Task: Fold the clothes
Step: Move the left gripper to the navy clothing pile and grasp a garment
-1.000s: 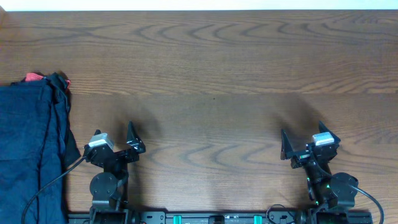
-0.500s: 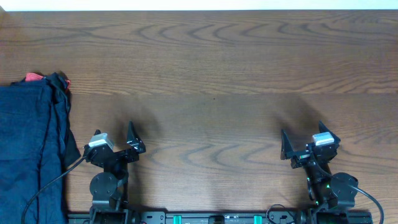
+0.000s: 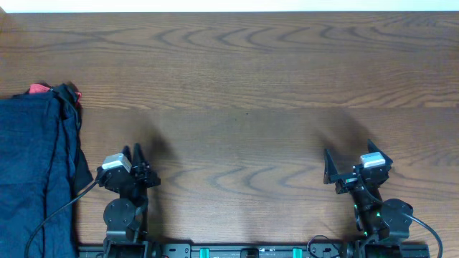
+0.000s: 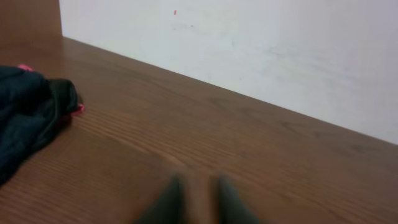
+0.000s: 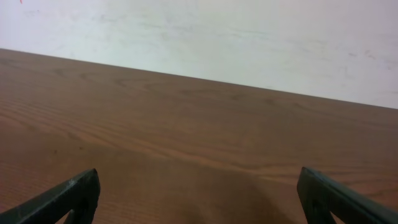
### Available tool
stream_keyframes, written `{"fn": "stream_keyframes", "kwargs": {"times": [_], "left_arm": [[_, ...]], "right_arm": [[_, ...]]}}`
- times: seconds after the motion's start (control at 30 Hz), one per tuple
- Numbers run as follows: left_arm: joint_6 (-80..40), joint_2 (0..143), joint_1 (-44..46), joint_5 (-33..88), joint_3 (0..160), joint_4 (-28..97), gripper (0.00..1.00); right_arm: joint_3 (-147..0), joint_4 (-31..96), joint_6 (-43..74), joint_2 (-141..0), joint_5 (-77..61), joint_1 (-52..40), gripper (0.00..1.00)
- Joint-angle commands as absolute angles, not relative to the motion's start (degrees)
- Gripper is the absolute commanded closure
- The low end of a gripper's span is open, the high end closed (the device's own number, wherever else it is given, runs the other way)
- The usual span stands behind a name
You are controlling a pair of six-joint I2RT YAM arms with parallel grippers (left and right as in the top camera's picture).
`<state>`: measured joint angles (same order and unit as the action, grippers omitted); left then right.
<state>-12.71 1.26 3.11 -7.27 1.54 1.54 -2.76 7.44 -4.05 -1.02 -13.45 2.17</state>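
One heap of navy clothes [image 3: 32, 165] lies at the surface's [image 3: 244, 72] left edge, running to the near-left corner. There are two arms. The left fingers [image 4: 231, 198] are almost together and grip nothing, beside the heap but apart from it. The right fingers [image 5: 68, 198] are spread wide and empty, near the near-right corner, well apart from the heap.

The clothes [image 3: 32, 165] lay at the table's [image 3: 244, 86] left edge, with the left gripper [image 3: 133, 152] just to their right. The right gripper [image 3: 349, 152] stood well apart, farther right.

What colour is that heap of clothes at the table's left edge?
The clothes are dark navy blue with a bit of pinkish red at the far end; clearest in the overhead view.
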Motion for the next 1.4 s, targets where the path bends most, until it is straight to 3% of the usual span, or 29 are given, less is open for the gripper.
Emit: {"fn": "stream_keyframes", "kwargs": {"times": [0.0, 0.43, 0.77, 1.1, 1.37], "left_arm": [[-12.8, 1.4, 3.1, -7.7, 0.2, 3.4, 0.94], [-12.8, 3.6, 3.1, -6.5, 3.3, 7.1, 0.94], [-12.8, 25.9, 3.1, -6.5, 18.0, 9.6, 0.94], [-15.3, 52.6, 3.1, -6.5, 48.7, 35.0, 0.94], [-15.1, 62.9, 1.3, -8.7, 62.3, 52.4, 0.92]], "right_arm": [[-2.1, 7.2, -4.8, -1.0, -13.5, 2.1, 0.01], [-2.1, 7.2, -4.8, -1.0, -13.5, 2.1, 0.01], [-2.1, 7.2, -4.8, -1.0, -13.5, 2.1, 0.01], [-2.1, 7.2, -4.8, -1.0, -13.5, 2.1, 0.01], [-2.1, 7.2, -4.8, -1.0, -13.5, 2.1, 0.01]]}}
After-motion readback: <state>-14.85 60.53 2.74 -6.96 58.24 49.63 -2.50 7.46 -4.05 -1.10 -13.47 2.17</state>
